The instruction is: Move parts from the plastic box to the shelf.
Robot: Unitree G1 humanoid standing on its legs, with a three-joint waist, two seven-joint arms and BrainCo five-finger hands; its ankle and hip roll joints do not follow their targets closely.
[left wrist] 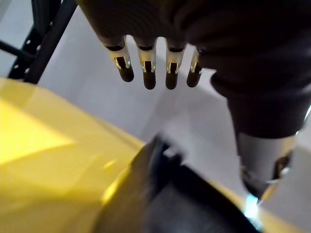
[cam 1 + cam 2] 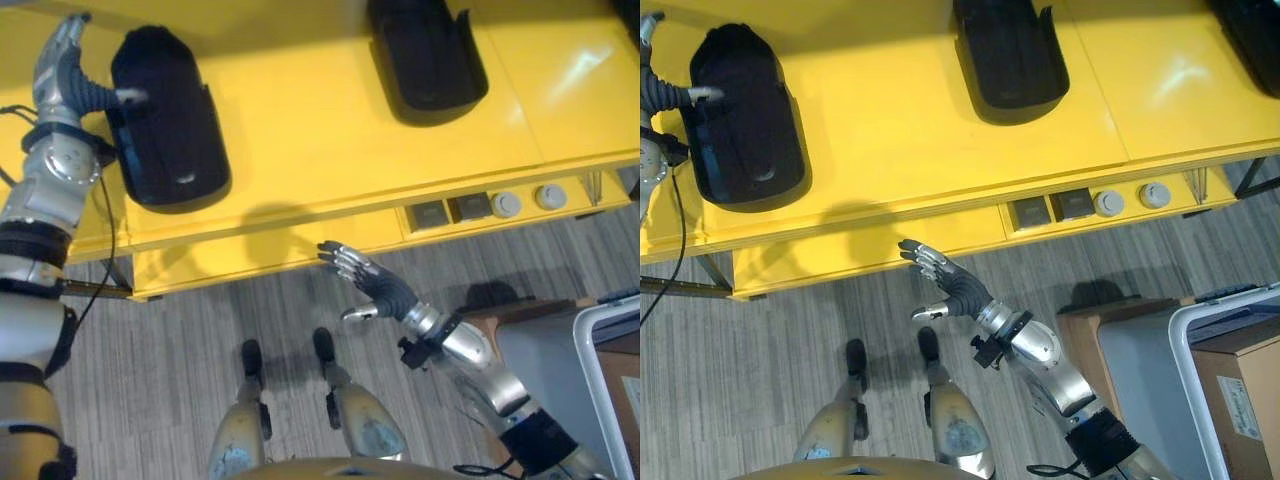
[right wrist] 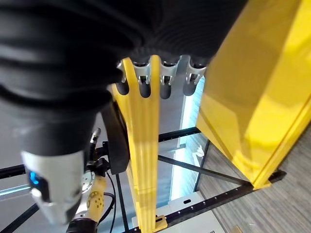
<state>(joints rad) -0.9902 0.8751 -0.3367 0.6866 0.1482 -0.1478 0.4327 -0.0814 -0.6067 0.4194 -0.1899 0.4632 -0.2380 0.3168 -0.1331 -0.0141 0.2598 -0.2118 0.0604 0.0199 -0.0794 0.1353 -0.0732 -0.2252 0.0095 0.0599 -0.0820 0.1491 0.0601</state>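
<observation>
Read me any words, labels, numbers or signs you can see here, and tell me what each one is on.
No text here can be read.
White label on the cardboard box: printed, but too small to read.
Pale mark on the left black part: too small to tell whether it is lettering.
Buttons on the front of the yellow shelf: no readable marking.

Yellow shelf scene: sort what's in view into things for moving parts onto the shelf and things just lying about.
For the job:
- yellow metal shelf
- black moulded plastic part beside the left hand
- second black moulded part, farther along
- right hand, open, holding nothing

Lying about:
- brown cardboard box
- round grey buttons on the shelf's front edge
</observation>
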